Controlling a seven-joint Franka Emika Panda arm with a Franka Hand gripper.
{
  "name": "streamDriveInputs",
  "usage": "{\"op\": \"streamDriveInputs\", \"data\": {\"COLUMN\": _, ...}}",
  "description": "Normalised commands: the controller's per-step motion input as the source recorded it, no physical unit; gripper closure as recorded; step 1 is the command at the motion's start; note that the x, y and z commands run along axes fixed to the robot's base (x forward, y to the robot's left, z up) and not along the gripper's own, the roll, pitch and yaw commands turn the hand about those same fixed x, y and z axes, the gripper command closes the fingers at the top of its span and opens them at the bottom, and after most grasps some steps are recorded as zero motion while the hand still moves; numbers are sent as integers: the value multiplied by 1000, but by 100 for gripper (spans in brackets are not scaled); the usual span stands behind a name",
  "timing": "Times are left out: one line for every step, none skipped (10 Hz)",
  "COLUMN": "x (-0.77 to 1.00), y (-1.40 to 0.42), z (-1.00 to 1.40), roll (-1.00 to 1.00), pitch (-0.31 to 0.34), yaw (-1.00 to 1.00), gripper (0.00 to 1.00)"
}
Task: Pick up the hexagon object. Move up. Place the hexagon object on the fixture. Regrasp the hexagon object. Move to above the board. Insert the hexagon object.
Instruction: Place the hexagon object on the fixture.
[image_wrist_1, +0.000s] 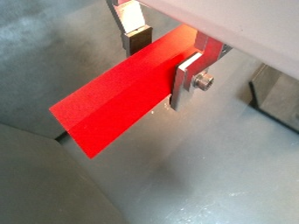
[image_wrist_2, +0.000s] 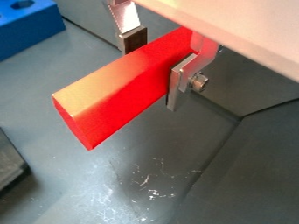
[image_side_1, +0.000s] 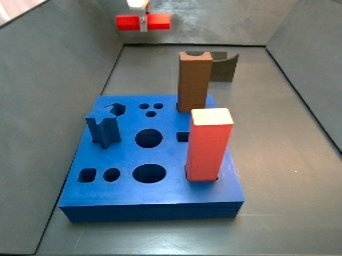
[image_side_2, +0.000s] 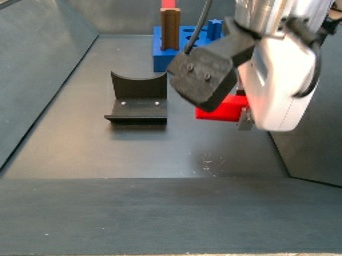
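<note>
My gripper (image_wrist_1: 162, 59) is shut on the hexagon object (image_wrist_1: 111, 105), a bright red rod held across the jaws with about as much sticking out on each side; a side view shows this (image_wrist_2: 111, 96). In a side view the gripper (image_side_2: 230, 100) hangs above the floor, to the right of the fixture (image_side_2: 136, 98), with the rod (image_side_2: 218, 110) under it. In a side view the gripper (image_side_1: 143, 18) is at the far end of the bin, beyond the fixture (image_side_1: 225, 66) and the blue board (image_side_1: 127, 190).
On the board stand a brown post (image_side_1: 195, 80), a thick red block with a pale top (image_side_1: 210, 145) and a small blue peg (image_side_1: 103, 130). A corner of the board shows in a wrist view (image_wrist_2: 26, 31). Grey bin walls enclose the floor.
</note>
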Motion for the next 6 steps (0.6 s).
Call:
{"op": "streamDriveInputs", "data": {"x": -21, "y": 0, "z": 1000, "roll": 66, "pitch": 100, "yaw": -22, "gripper": 100}}
{"op": "streamDriveInputs", "data": {"x": -22, "y": 0, "z": 1000, "roll": 75, "pitch": 107, "yaw": -15, "gripper": 100}}
{"op": "streamDriveInputs", "data": {"x": -24, "y": -3, "z": 1000, "roll": 86, "pitch": 115, "yaw": -5, "gripper": 100}}
{"op": "streamDriveInputs", "data": {"x": -24, "y": -4, "z": 1000, "roll": 94, "pitch": 117, "yaw": 2, "gripper": 100}}
{"op": "streamDriveInputs", "data": {"x": -23, "y": -8, "z": 1000, "roll": 97, "pitch": 118, "yaw": 7, "gripper": 100}}
{"op": "streamDriveInputs", "data": {"x": -25, "y": -7, "z": 1000, "roll": 87, "pitch": 114, "yaw": 10, "gripper": 100}}
